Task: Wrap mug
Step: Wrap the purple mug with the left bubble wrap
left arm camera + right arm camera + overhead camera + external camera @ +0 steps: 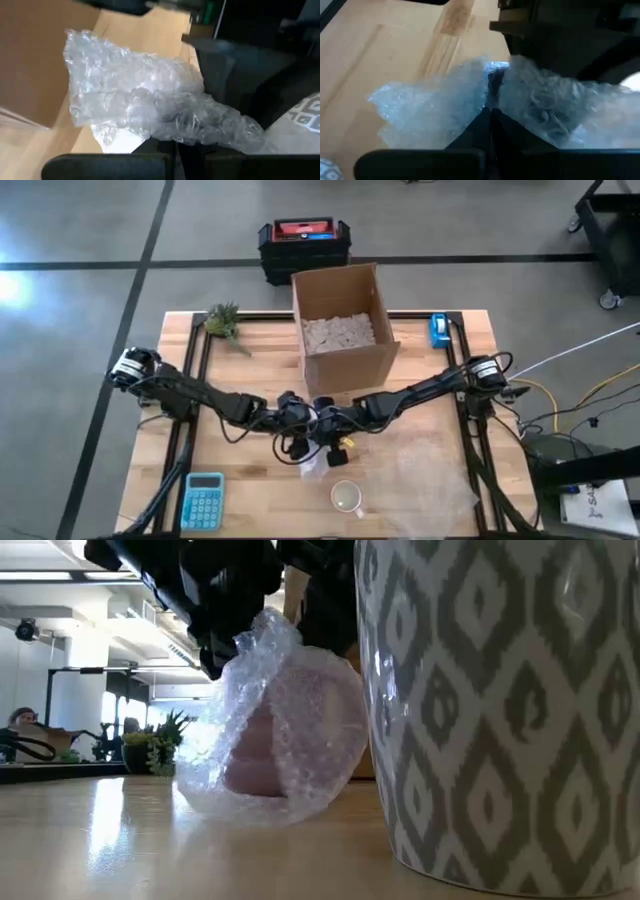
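On the wooden surface (420,480), both tools meet in the middle. The left tool (170,145) and right tool (491,112) each pinch the bubble wrap (285,730). The patterned mug (510,710) stands beside it.

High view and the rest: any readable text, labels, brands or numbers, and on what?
No text can be read in any view.
Calculator: keys show, digits too small to read.
Red and blue label on the black crate: too blurred to read.
White paper at the picture's lower right edge: dark marks, not legible.
Cardboard box, patterned mug and bubble wrap: no print seen.
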### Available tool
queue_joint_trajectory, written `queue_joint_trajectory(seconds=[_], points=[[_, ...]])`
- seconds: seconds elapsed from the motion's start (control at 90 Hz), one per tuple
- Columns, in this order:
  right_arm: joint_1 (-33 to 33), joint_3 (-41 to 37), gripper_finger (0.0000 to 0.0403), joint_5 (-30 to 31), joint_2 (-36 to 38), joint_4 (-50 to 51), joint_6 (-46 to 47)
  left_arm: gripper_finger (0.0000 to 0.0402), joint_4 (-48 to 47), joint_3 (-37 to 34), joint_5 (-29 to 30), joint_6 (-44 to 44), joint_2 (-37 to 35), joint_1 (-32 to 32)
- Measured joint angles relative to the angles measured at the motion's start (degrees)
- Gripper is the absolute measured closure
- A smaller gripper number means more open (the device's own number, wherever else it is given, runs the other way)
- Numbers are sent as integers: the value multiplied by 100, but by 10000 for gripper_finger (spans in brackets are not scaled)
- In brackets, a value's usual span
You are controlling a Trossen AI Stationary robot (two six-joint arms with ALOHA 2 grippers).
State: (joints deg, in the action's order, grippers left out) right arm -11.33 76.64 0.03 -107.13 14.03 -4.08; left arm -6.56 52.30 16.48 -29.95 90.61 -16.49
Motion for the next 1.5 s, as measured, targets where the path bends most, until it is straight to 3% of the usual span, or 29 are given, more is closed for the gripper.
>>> queue_joint_trajectory(seconds=[0.2, 0.356, 0.422, 0.589, 0.756, 1.278, 1.5], points=[[20, 373, 400, 141, 442, 891, -179, 401, -44, -1, -32, 9, 0, -1], [80, 344, 400, 1626, 604, 1332, -214, 401, -36, -7, -53, 30, 1, -2], [156, 260, 400, 1956, 627, 1365, -125, 401, -36, -9, -56, 30, 2, -2], [293, 50, 400, 1623, 365, 1005, 37, 401, -7, -15, -60, 37, 7, -2], [155, 37, 400, 838, 248, 240, 31, 401, 11, -16, -65, 49, 7, -2], [-166, -27, 401, 402, -150, -23, -42, 401, -124, 97, -108, 73, -17, -9], [-166, -29, 401, 390, -172, -24, -42, 401, -965, 616, -146, 65, -311, -75]])
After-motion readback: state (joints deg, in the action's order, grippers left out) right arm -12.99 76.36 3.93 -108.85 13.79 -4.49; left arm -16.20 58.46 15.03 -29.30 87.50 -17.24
